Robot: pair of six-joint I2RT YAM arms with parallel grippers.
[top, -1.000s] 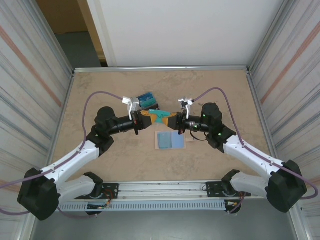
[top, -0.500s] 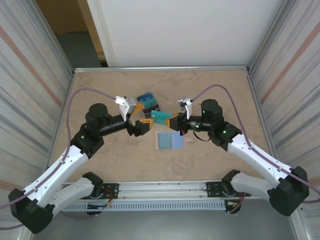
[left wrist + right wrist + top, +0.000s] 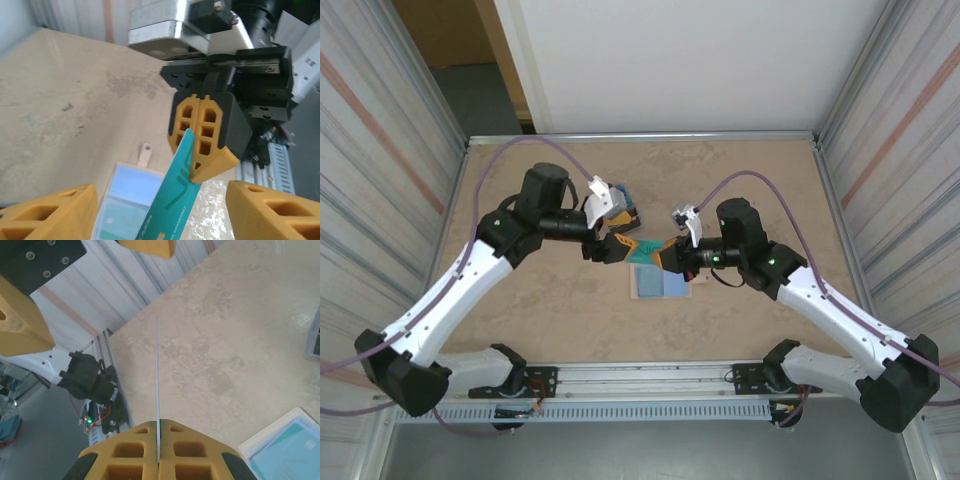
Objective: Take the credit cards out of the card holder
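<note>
Squarely in right gripper (image 3: 158, 426), teal card (image 3: 172, 200)

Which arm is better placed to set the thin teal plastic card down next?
Right, probably: the right gripper is shut on the thin teal plastic card, while the left gripper is open, fingers apart either side of it, gripping nothing.

We've got bright, even overhead light, just soft shadows under the arms (image 3: 450, 297) on the table (image 3: 540, 310). In the left wrist view the near orange fingers (image 3: 47, 215) blur out of focus.
</note>
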